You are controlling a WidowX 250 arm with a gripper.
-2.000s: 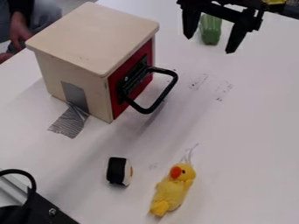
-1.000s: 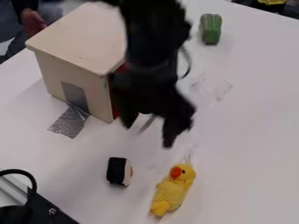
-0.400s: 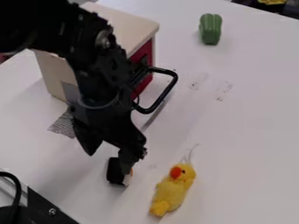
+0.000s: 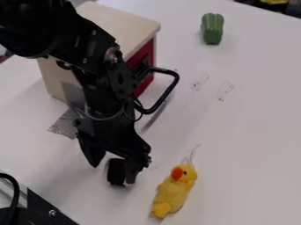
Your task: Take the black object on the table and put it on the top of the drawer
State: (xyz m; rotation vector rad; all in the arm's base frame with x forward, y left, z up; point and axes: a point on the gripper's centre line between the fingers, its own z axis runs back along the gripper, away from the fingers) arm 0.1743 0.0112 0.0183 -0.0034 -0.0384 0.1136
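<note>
Gripper: held low over the table with its two fingers spread well apart, one seen to the left of the black object, the other in front of its right side; whether either is touching it cannot be told point(image 4: 112, 174).
Black object: seen between the fingers, small, matt and dark, taller than wide as viewed, with softly rounded corners; its right side is covered by a finger, and it seems to be resting on the table point(image 4: 116, 169).
Arm: brought in from the upper left, black and jointed, with part of the cabinet hidden behind it point(image 4: 97, 52).
Plush chick: laid near the black object, to its right, yellow, with an orange beak and a dark eye; a pale string point(image 4: 192, 154) is seen at its head point(image 4: 173, 193).
Cabinet: made of pale wood, with a flat top, placed behind the arm point(image 4: 132, 26).
Drawer front: painted red, partly covered by the arm point(image 4: 145, 50).
Handle: black, looped, jutting out from the drawer front point(image 4: 170, 88).
Silver tape: stuck at the cabinet's foot and spread onto the table point(image 4: 61, 125).
Table: white, marked with grey smudges right of the handle point(image 4: 247, 132).
Green toy pepper: set well apart, near the far edge point(image 4: 212, 28).
Room: dark items and something yellow are seen beyond the table, at the upper right point(image 4: 274, 1).
</note>
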